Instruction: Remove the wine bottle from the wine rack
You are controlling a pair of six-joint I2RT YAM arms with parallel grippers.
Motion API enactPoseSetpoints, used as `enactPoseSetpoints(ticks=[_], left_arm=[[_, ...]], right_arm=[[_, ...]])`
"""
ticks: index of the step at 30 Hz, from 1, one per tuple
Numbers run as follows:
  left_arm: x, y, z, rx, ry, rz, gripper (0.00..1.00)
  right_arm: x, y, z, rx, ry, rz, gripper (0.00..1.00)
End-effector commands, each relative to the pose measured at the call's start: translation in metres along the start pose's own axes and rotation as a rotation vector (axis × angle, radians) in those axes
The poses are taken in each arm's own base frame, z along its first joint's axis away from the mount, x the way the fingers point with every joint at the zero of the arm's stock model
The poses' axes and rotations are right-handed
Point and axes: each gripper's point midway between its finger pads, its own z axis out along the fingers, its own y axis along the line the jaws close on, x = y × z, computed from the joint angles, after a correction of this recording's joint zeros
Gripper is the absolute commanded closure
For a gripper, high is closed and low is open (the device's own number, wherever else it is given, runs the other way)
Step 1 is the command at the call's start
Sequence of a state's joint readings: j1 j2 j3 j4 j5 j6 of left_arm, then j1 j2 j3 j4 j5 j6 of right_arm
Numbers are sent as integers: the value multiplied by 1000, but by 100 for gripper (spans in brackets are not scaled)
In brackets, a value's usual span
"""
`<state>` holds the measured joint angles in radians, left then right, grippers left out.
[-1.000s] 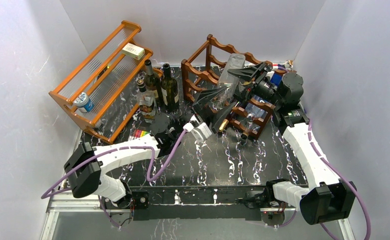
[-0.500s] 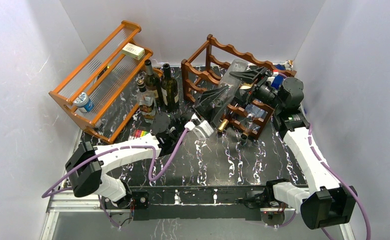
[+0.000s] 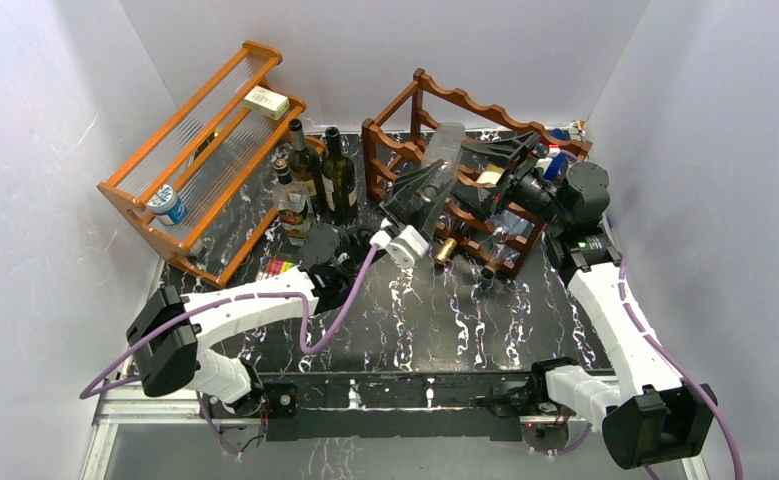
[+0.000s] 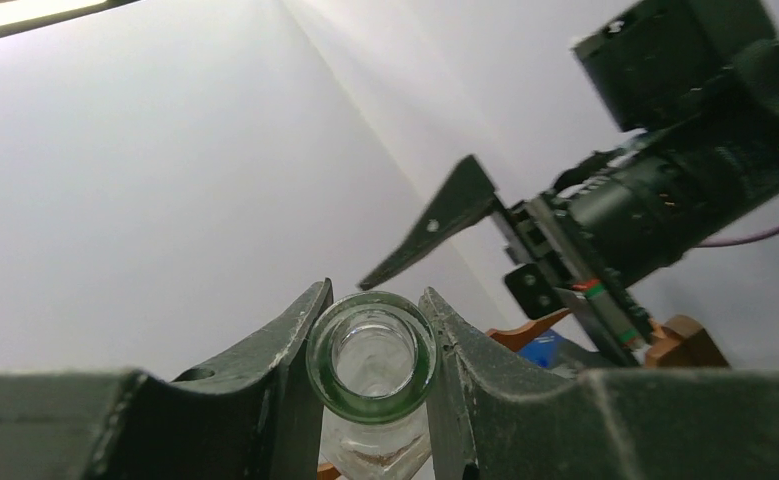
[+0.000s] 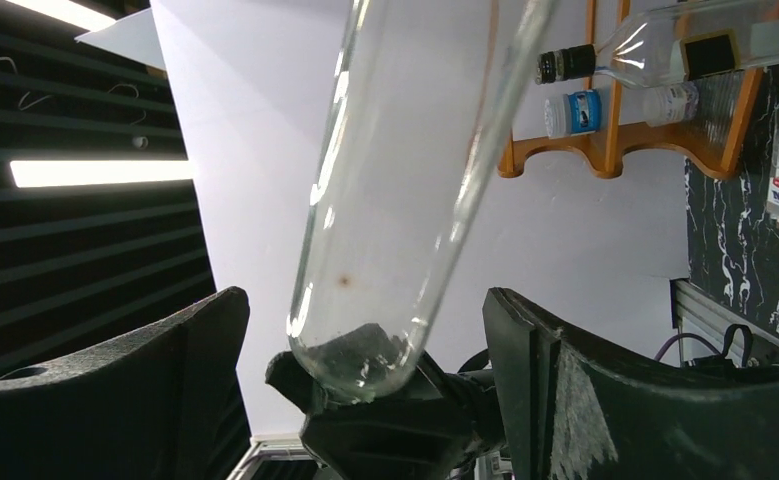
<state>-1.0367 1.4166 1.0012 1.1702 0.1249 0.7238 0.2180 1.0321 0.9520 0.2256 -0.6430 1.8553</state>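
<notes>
1. Clamping unit: left gripper (image 4: pixel 373 300), closed on the neck of the wine bottle (image 3: pixel 448 145); both fingers (image 4: pixel 265 370) press the glass just under the lip; bottle mouth faces the left wrist cam.
2. Wine bottle: clear glass w/ greenish rim; held tilted, neck toward the near side, base end up and toward the far side; in top view it sits over the left half of the wine rack (image 3: pixel 470 102), above the rails; contact w/ a rail cannot be told.
3. Right gripper (image 5: pixel 363 295): spread wide; its fingertips (image 5: pixel 565 400) stand just right of the bottle body, apart from the glass; arm reaches in from the right, over the rack.
4. Wine rack: dark red-brown wood, scalloped rails, several tiers; far side of table (image 3: pixel 445 320), centre to right; set at an angle to the table edge.
5. Gold-capped bottle (image 3: pixel 445 250): lying in a low tier, cap poking out at the rack's near side; dark-capped bottle (image 3: pixel 488 275) just right of it, also pointing near.
6. Standing bottles (image 3: pixel 340 180): three, upright, two dark glass and one clear; grouped just left of the rack, between it and the orange shelf (image 3: pixel 115 188).
7. Orange shelf: far left, clear slats; small box (image 3: pixel 265 101) on upper level; blue-and-white tin (image 3: pixel 170 203) lower, toward near end.
8. Table: black marbled top; pack of coloured pens (image 3: pixel 280 268) lying beside the left arm's forearm.
</notes>
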Motion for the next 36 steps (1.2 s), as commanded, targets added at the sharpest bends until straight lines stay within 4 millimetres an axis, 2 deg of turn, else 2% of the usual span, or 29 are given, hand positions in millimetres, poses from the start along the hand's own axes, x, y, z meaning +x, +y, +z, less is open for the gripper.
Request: enactPoseSetpoints(ticks=[1,7,18,21,27,32,36], left_arm=[[-69,86,-7,-268,-140,68,100],[-73,114,-24,-384,-95,57,100],[-79,141,-64,-483,-14,-82,100],[-71,137,-71,-444,71,-147,100],[-49,111,-96,-348,250,-309,100],[-15,73,-126,-242,495,-423,100],[17,52,-158,-249,689,-461,100]], right_arm=[[4,10,-4,-2,-15,-24,2],[-5,5,-9,28,-42,-29,2],[-8,8,-16,47,-52,-132,2],[-6,11,-17,49,-48,-194,2],[-1,18,-17,42,-10,-353,2],[5,15,-18,47,64,-504,2],[7,7,-21,77,111,-622,2]])
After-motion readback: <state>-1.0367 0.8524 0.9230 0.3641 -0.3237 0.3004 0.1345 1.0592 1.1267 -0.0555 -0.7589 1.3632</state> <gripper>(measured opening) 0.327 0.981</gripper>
